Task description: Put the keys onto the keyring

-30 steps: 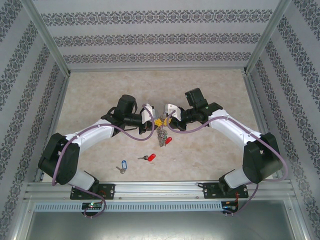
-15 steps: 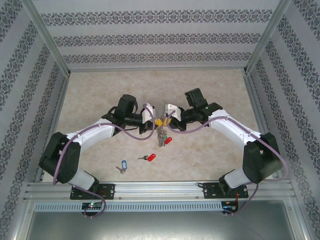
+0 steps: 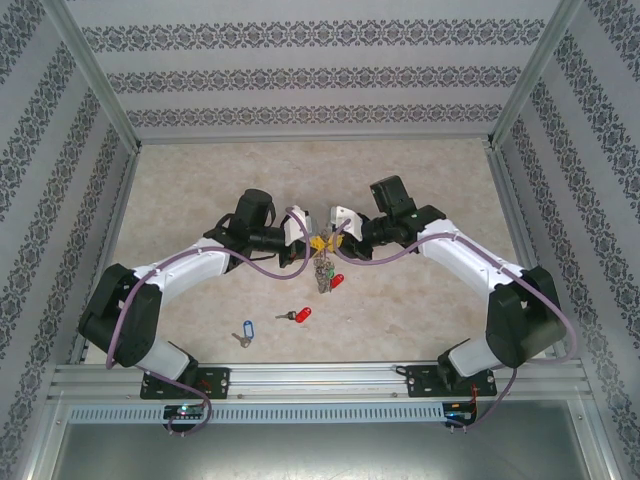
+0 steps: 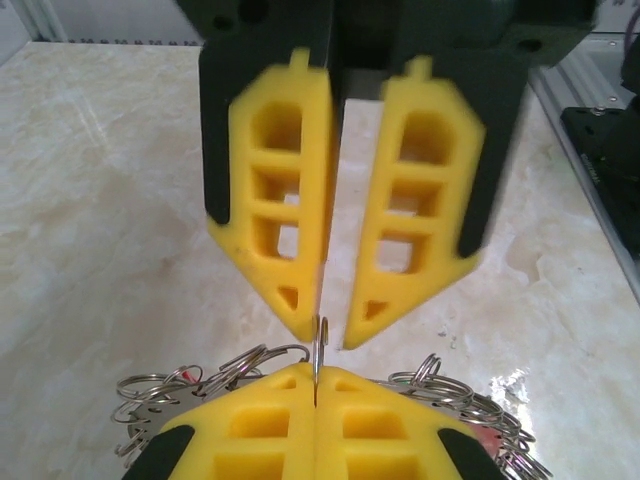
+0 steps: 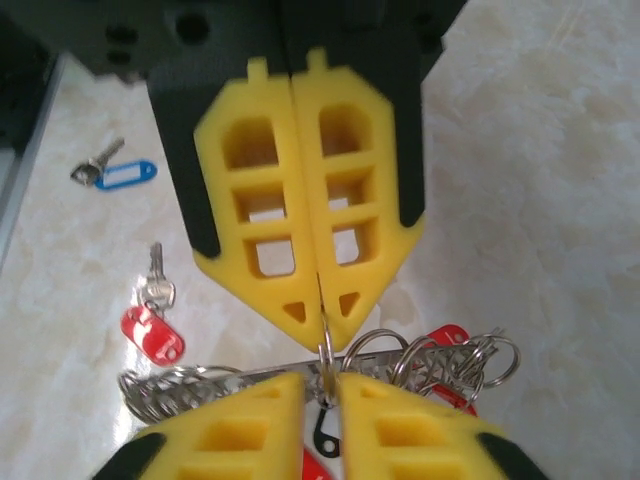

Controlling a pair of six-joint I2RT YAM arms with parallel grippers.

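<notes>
Step in hand: holding the keyring [image 3: 322, 268] up off the desk [image 3: 420, 180] between the two arms. I read this as a hand-over or regrip ahead of fetching a key.
Left claw [image 3: 314, 243]: pressed together on a thin metal loop at the top of the keyring; it seems to carry the weight.
Right claw [image 3: 331, 241]: tip to tip with the left, jaws slightly spread, the loop standing in the gap; whether a pad touches it I cannot tell.
Keyring: hangs below the claws at mid-desk, fringed with small rings and a red tag.
Loose keys: red-tagged key [image 3: 298, 315] and blue-tagged key [image 3: 244, 331] lie flat on the desk nearer the bases, apart from each other, neither threaded.
Next move: probably the right claw backs clear and goes for the red-tagged key — the nearer one. That calls for a low, flat pinch, with the left keeping the keyring steady.
</notes>
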